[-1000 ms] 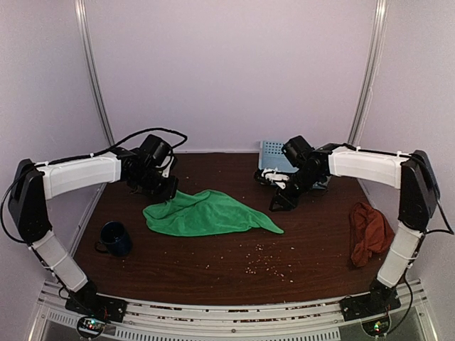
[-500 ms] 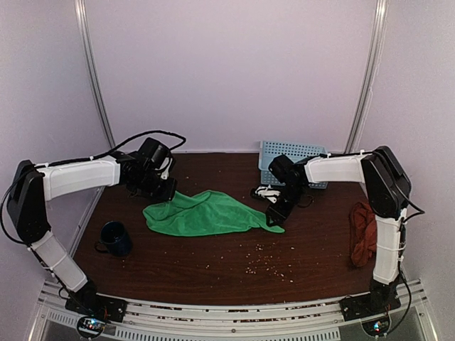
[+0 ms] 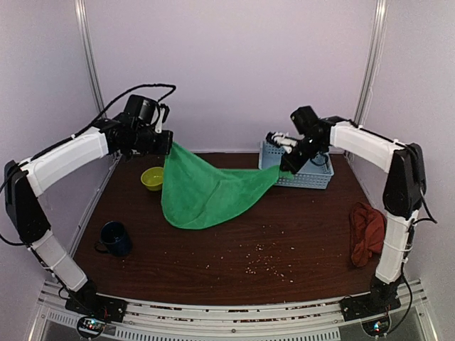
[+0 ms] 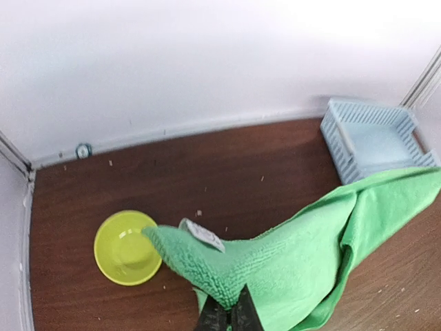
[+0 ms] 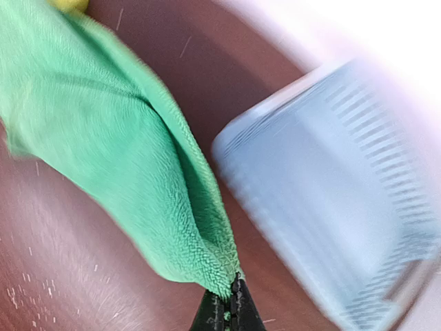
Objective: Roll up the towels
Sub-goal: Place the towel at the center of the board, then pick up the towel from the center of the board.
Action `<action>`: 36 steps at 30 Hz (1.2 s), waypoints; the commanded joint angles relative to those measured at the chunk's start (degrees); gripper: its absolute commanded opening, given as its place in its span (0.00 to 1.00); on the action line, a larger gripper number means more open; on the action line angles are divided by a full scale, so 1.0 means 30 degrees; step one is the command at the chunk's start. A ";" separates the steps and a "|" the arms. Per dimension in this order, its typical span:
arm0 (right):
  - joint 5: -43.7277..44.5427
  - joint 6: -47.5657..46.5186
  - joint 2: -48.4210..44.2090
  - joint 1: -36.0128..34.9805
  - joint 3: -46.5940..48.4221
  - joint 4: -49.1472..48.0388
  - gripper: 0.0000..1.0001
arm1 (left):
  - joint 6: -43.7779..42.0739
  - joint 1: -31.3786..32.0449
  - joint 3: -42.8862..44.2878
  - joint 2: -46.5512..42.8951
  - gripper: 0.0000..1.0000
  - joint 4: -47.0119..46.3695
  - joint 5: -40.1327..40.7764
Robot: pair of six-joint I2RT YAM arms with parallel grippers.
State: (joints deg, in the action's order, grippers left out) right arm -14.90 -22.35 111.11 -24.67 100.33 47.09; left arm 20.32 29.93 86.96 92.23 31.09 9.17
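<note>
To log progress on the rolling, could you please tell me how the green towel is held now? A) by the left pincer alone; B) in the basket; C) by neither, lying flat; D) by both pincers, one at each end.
D: the left pincer and the right pincer are each shut on an end of the green towel, hanging between them.

We see the green towel is soft, fuzzy cloth. The table is smooth dark wood. The blue basket looks plastic, and the yellow bowl is shiny.
</note>
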 commanded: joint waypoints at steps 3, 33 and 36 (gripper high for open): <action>-0.0333 -0.0681 -0.6014 0.2054 0.2656 -0.1612 0.00 | -0.1611 -0.0128 0.2987 -0.4901 0.00 -0.0619 -0.1023; -0.2305 -0.3658 -1.3373 0.2335 -1.3904 -0.1210 0.41 | 0.0322 0.0011 -1.1596 -0.7292 0.39 0.1869 -0.6575; -0.3108 -0.2413 -1.0828 0.2284 -1.2617 -0.0636 0.47 | -0.0619 0.0711 -1.1019 -0.5887 0.34 0.2681 -0.7572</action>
State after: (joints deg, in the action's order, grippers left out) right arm -21.02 -37.01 71.02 -17.91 58.85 46.37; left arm 21.61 30.17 52.29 70.22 34.26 -11.40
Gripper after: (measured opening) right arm 0.449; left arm 0.327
